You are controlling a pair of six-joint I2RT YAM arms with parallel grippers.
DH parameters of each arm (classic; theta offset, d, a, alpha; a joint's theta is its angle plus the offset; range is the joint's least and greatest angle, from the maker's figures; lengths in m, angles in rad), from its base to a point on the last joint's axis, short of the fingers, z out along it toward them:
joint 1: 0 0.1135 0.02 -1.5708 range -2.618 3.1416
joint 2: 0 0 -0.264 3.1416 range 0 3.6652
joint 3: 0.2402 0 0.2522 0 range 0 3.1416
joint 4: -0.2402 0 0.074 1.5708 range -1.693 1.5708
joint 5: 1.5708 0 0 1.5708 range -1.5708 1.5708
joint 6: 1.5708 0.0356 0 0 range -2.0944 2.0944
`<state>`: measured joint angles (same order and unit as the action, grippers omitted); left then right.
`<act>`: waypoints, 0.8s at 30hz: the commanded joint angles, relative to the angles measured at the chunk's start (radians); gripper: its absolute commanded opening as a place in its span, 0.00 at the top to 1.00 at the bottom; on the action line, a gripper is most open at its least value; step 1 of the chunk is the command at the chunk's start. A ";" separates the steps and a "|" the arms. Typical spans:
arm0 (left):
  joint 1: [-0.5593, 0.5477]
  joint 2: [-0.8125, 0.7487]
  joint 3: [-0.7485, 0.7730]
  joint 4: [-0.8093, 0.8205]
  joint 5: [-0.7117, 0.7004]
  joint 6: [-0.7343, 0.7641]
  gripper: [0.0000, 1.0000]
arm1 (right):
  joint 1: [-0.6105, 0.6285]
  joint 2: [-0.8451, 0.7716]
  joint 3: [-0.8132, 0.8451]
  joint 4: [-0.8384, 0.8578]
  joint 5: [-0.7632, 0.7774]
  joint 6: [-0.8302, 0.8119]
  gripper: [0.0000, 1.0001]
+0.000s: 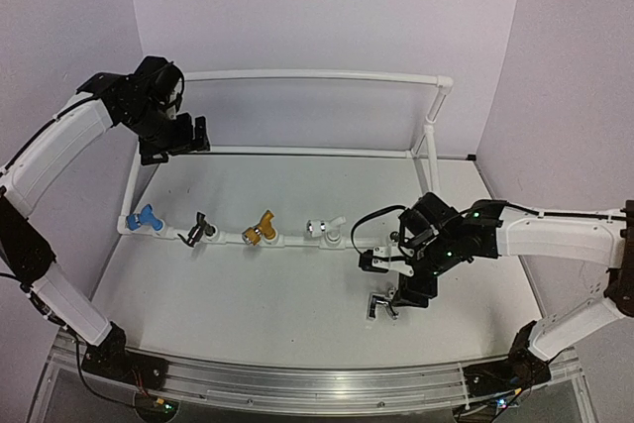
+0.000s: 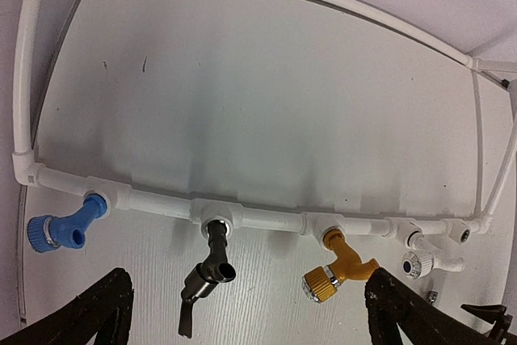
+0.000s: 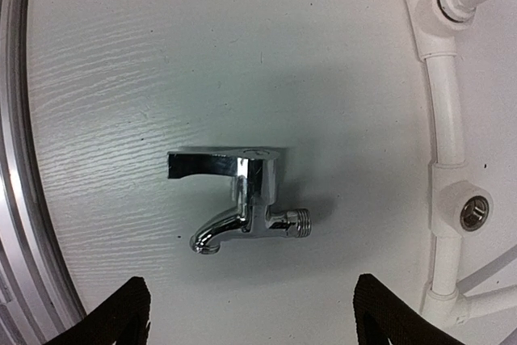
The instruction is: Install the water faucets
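Note:
Four water faucets sit in the front pipe (image 2: 266,220) of the white frame: blue (image 1: 145,217) (image 2: 56,230), black (image 1: 201,229) (image 2: 208,272), gold (image 1: 262,228) (image 2: 339,268) and white (image 1: 322,228) (image 2: 420,260). A shiny silver faucet (image 1: 381,304) (image 3: 242,199) lies loose on the table, threaded end pointing toward the pipe. My right gripper (image 1: 394,279) (image 3: 254,300) hovers just above it, open, with nothing between its fingers. An empty socket (image 3: 474,212) shows in the pipe beside it. My left gripper (image 1: 198,136) (image 2: 246,288) is open, held high at the back left over the frame.
The white pipe frame (image 1: 317,75) rises at the back and right, with an upright post (image 1: 433,126) at the right corner. A metal rail (image 1: 297,383) runs along the table's near edge. Purple walls close in the sides.

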<state>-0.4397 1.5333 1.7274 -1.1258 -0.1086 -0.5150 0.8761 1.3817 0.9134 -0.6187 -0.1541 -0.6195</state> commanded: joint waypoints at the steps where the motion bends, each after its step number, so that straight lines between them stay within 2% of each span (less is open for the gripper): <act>1: -0.002 -0.037 0.003 0.011 -0.010 -0.011 0.00 | 0.008 0.076 -0.006 0.135 -0.004 -0.053 0.25; 9: -0.004 -0.032 0.024 0.005 0.001 -0.001 0.00 | 0.007 0.160 -0.032 0.177 -0.033 -0.191 0.40; 24: -0.004 -0.049 0.023 0.006 0.018 0.000 0.00 | 0.007 0.305 -0.017 0.217 -0.023 -0.278 0.51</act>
<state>-0.4397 1.5192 1.7271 -1.1255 -0.0989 -0.5218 0.8780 1.6503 0.8749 -0.4250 -0.1777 -0.8622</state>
